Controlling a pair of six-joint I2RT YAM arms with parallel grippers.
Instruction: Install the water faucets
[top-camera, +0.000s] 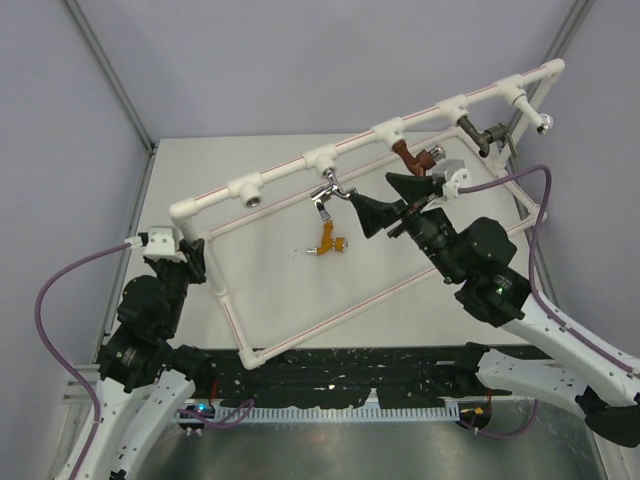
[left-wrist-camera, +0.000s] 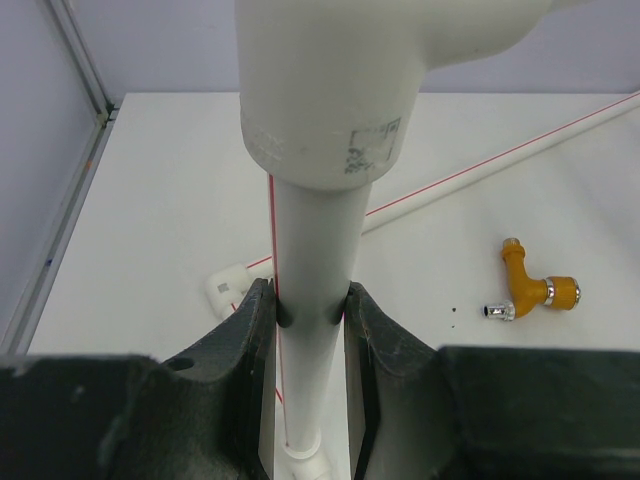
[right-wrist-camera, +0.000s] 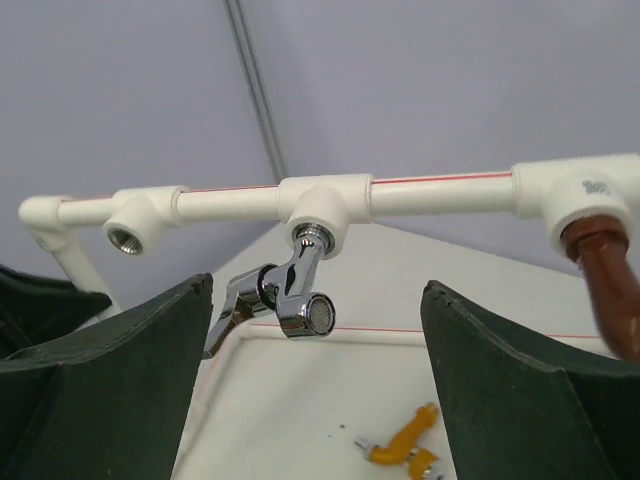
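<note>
A white pipe frame (top-camera: 300, 165) stands tilted on the table. A shiny chrome faucet (top-camera: 328, 196) hangs in its second tee socket, a red-brown faucet (top-camera: 407, 156) in the third, and a dark grey faucet (top-camera: 481, 135) in the fourth. The orange-yellow faucet (top-camera: 330, 240) lies loose on the table. My right gripper (top-camera: 386, 200) is open and empty, just in front of the chrome faucet (right-wrist-camera: 290, 296), with its jaws wide on either side and not touching it. My left gripper (left-wrist-camera: 310, 300) is shut on the frame's left pipe (left-wrist-camera: 310, 230) below the corner elbow.
The leftmost tee socket (right-wrist-camera: 128, 230) is empty. The orange-yellow faucet shows on the table in the left wrist view (left-wrist-camera: 530, 285) and the right wrist view (right-wrist-camera: 405, 447). Cage posts (top-camera: 110, 75) stand at the table's back corners. Purple cables (top-camera: 60, 290) loop beside both arms.
</note>
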